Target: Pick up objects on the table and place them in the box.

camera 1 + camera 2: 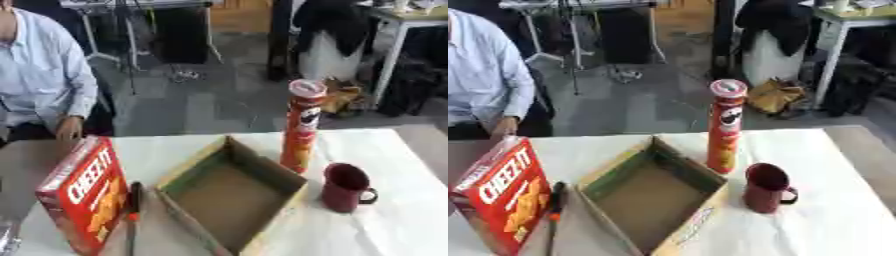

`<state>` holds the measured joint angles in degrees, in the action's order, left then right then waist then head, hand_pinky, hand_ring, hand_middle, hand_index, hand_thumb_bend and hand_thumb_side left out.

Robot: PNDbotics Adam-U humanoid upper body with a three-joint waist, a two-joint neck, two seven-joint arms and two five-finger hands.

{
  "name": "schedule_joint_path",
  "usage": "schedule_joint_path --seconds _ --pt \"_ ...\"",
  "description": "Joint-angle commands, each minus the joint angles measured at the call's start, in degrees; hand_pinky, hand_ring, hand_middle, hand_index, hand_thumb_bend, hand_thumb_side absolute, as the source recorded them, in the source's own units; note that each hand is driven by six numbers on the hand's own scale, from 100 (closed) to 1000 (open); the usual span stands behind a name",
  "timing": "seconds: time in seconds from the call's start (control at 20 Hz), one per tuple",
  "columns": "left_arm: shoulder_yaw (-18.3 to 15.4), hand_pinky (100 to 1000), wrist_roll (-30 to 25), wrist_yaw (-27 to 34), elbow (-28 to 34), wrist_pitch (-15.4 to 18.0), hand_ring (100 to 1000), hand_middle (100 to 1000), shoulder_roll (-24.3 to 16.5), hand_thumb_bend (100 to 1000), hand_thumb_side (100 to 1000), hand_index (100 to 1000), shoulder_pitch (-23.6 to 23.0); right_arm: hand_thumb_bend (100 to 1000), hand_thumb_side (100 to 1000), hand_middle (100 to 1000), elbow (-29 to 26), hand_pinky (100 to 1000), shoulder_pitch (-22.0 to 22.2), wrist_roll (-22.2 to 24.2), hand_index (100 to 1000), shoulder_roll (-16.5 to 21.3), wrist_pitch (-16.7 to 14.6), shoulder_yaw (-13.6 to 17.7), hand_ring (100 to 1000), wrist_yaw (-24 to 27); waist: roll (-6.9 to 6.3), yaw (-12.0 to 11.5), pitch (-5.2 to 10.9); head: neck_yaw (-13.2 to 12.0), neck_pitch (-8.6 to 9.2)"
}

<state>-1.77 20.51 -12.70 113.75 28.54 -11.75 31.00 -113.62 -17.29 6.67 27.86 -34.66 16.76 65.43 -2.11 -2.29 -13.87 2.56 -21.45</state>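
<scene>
- Neither robot hand was in sight, so I couldn't tell what they were doing.
- The box sat empty mid-table.
- The chip can stood tall just behind it; a clumsy reach could've tipped it.
- The mug was to its right and the cracker box to its left.

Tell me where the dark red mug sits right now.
The dark red mug stands upright on the table's right side, just right of the open cardboard box and in front of the tall chips can.
</scene>
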Motion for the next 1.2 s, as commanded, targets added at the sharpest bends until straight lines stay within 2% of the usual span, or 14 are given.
schedule_joint_path --seconds 0.05,0.1,0.3,0.45,0.65,0.75,1.0,1.2 --pt "-0.3 960 0.0 0.1 0.8 -0.1 911 849 -0.4 100 1000 850 0.3 100 1000 806 -1.0 754 -0.2 -1.2 875 1.0 -0.7 0.5 847 -3.2 0.26 0.0 0.73 0.2 -0.20" --pt "-0.3 960 0.0 0.1 0.8 -0.1 911 849 -0.4 100 1000 850 0.3 100 1000 822 -1.0 772 -0.1 -1.6 885 1.2 -1.0 0.8 869 -4.6 0.28 0.0 0.74 0.3 -0.19" --pt "-0.3 960 -0.1 0.0 0.8 -0.1 911 849 -0.5 100 1000 850 0.3 100 1000 896 -1.0 836 0.7 -1.9 938 3.2 -2.3 2.8 937 -16.7 0.54 0.1 0.87 1.5 -0.20" --pt "-0.3 960 -0.1 0.0 0.8 -0.2 911 848 -0.7 100 1000 849 0.2 100 1000 899 -1.0 847 1.4 -2.0 937 6.4 -4.9 5.3 945 -32.3 0.86 0.0 1.06 4.2 -0.03" --pt "-0.2 960 -0.2 0.0 0.8 -0.2 911 848 -0.6 100 1000 849 0.2 100 1000 899 -1.0 847 1.3 -6.0 925 9.1 -7.7 4.6 929 -49.9 1.02 -0.2 1.17 7.0 0.28" --pt "-0.1 960 -0.3 0.0 0.8 -0.2 911 848 -0.6 100 1000 849 0.2 100 1000 899 -1.0 848 1.0 -8.5 925 10.1 -8.4 3.7 925 -56.4 1.05 -0.4 1.23 8.1 0.37" --pt "0.0 960 -0.4 0.1 0.8 -0.2 910 847 -0.5 100 1000 849 0.4 100 1000 905 -1.0 846 0.4 -11.6 938 12.6 -8.2 1.1 925 -68.1 1.01 -0.6 1.37 10.2 0.50" --pt "0.1 960 -0.7 0.1 0.8 -0.3 911 847 -0.4 100 1000 849 0.4 100 1000 909 -1.0 836 -0.4 -7.5 939 15.7 -7.0 -1.2 925 -74.7 0.99 -0.7 1.50 10.8 0.38"
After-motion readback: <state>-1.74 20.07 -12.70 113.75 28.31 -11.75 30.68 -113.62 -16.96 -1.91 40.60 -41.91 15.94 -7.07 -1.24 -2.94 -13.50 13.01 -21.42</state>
